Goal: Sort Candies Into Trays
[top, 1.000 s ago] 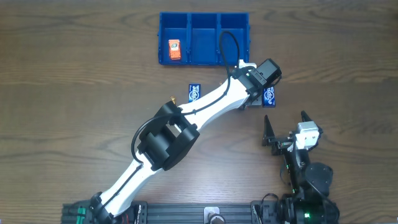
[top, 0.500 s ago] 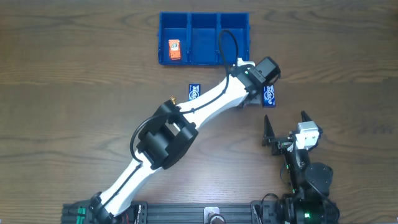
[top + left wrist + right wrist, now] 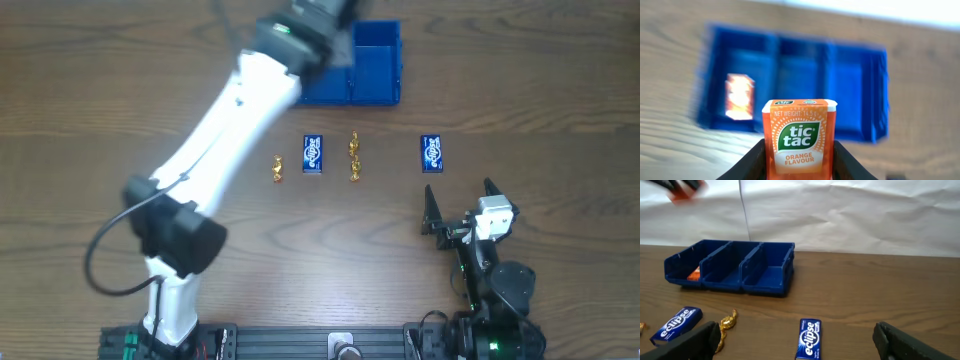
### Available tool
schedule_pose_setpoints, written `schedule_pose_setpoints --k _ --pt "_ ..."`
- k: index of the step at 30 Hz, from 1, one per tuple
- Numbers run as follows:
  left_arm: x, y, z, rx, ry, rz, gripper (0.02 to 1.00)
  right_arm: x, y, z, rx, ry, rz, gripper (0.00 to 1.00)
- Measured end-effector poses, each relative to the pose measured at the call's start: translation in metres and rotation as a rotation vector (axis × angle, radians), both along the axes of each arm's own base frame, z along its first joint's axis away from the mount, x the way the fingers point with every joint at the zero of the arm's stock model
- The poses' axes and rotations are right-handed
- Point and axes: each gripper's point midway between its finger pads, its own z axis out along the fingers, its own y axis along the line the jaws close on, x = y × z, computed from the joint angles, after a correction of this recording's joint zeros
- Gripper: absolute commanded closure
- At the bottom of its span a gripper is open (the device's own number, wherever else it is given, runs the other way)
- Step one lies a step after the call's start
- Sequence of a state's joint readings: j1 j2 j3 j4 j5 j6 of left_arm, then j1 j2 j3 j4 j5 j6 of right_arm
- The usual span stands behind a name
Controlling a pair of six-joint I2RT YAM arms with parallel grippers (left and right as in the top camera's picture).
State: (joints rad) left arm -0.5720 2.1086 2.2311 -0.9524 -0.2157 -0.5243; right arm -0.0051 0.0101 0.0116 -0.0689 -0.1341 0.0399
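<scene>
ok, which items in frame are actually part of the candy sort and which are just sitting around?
Job: orange plastic mint box in the left gripper; second orange box in the blue three-compartment plastic tray; two blue flat mint packs; three gold foil-wrapped candies.
Lying about: brown wooden table; white backdrop sheet; right gripper, open and empty.
</scene>
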Motion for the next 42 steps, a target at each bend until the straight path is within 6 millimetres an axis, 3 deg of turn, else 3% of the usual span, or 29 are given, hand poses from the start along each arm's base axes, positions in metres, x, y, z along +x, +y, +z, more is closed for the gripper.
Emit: schedule_pose_setpoints --k 3,6,16,22,26,37,42 --pt "0.015 0.04 0.015 0.011 -0.025 0.051 0.776 0.0 0.0 0.0 0.0 0.0 0.0 0.003" --pt "0.026 0.06 -0.001 0.05 0.004 0.059 0.774 0.0 0.0 0.0 0.0 0.0 0.0 0.003" --pt "0.049 0.072 -0.069 0.115 0.115 -0.004 0.772 0.0 0.0 0.0 0.0 0.0 0.0 0.003" --pt "0.052 0.07 -0.106 0.136 0.181 -0.034 0.761 0.0 0.0 0.0 0.0 0.0 0.0 0.003" --pt "0.052 0.069 -0.115 0.134 0.2 -0.046 0.759 0.0 0.0 0.0 0.0 0.0 0.0 0.003" --pt "0.063 0.072 -0.113 0.097 0.174 -0.07 0.757 0.0 0.0 0.0 0.0 0.0 0.0 0.003" --pt "0.065 0.075 -0.125 0.088 0.199 -0.069 0.744 0.0 0.0 0.0 0.0 0.0 0.0 0.003"
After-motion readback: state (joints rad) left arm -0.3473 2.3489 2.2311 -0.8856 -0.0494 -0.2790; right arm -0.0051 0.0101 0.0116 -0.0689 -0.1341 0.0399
